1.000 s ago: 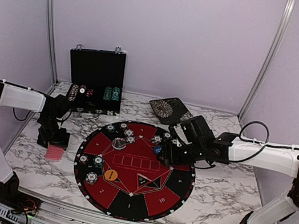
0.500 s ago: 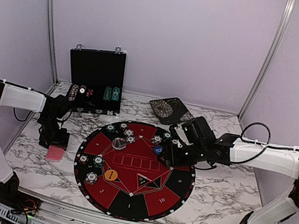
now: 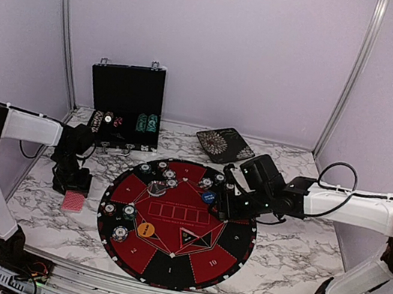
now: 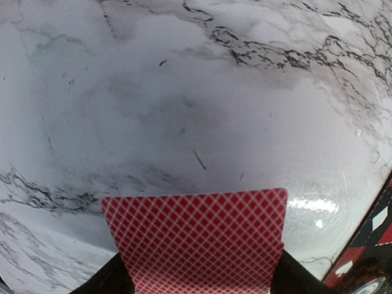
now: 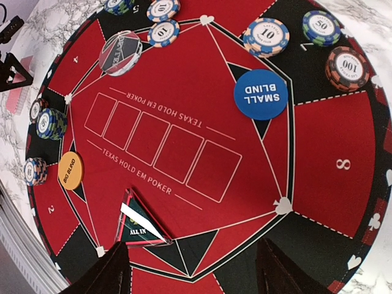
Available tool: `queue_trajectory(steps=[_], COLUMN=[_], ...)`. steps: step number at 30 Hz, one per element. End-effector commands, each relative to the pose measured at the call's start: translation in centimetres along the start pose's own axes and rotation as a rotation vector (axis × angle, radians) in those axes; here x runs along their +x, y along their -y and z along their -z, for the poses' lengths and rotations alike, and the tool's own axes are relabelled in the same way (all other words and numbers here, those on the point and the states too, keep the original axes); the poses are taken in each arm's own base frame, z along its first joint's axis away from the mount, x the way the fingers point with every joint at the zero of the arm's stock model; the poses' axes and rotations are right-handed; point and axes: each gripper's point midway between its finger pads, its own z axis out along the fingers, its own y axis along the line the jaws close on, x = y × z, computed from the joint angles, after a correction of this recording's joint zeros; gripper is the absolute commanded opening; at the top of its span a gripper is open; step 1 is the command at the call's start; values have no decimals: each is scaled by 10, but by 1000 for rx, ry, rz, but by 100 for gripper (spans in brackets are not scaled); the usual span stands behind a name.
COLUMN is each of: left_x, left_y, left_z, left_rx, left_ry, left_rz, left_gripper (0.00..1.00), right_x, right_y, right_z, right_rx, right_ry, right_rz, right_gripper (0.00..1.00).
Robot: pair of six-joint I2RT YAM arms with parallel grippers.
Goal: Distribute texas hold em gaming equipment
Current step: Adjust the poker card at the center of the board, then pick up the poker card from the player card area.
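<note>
A stack of red-backed playing cards (image 4: 195,236) lies on the marble left of the mat, also seen from above (image 3: 73,201). My left gripper (image 4: 196,272) is low over its far end, and both dark fingers press the stack's side edges. My right gripper (image 5: 195,245) hovers open above the mat's right half (image 3: 228,202), holding nothing. Below it are a blue SMALL BLIND disc (image 5: 261,94), an orange BIG BLIND disc (image 5: 70,170), a clear disc (image 5: 120,53) and a triangular ALL IN marker (image 5: 139,223). Striped chips (image 5: 266,37) sit in small stacks round the mat's rim.
The round red-and-black mat (image 3: 170,264) fills the table's middle. A black hinged case (image 3: 126,96) stands open at the back left with chips (image 3: 147,123) in its tray. A dark patterned box (image 3: 223,144) lies behind the mat. Metal frame posts flank the back corners.
My left gripper's jaws have narrowed onto the card stack, which has stayed in place. My right arm has drifted slightly to the right, still open.
</note>
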Motion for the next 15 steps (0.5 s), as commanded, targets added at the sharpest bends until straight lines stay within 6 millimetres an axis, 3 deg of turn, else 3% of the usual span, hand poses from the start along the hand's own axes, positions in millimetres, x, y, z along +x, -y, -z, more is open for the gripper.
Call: queue_trajectory(steps=[1,9,15], left_x=[23,38,40], left_y=[-5,-12,-13], left_z=[-11,-12,-15], left_rx=[-38,-54,-65], left_ry=[-110,-127,-142], left_rz=[-43,-27,-25], left_gripper=[78,86,84], right_x=[-7,-3,-2], right_y=[-8,-7,-6], right_z=[7,3,3], right_rx=[-20,-22,-25], right_ry=[28,21,22], right_rz=[9,7,12], right_gripper=[68,68,68])
